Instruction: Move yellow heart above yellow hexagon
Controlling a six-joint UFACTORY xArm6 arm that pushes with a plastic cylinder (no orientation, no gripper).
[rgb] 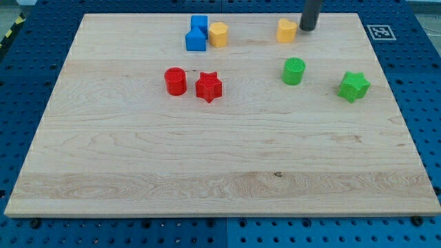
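The yellow heart [286, 30] lies near the view's top, right of centre. The yellow hexagon [218, 34] lies to its left, at about the same height in the view, touching the blue blocks. My tip [306, 29] is at the end of the dark rod that comes down from the view's top edge. It stands just right of the yellow heart, touching it or nearly so.
A blue cube [199, 24] and a blue triangular block [196, 40] sit against the hexagon's left side. A red cylinder [176, 80] and a red star [208, 87] lie below them. A green cylinder [293, 71] and a green star [353, 86] lie below the heart, to the right.
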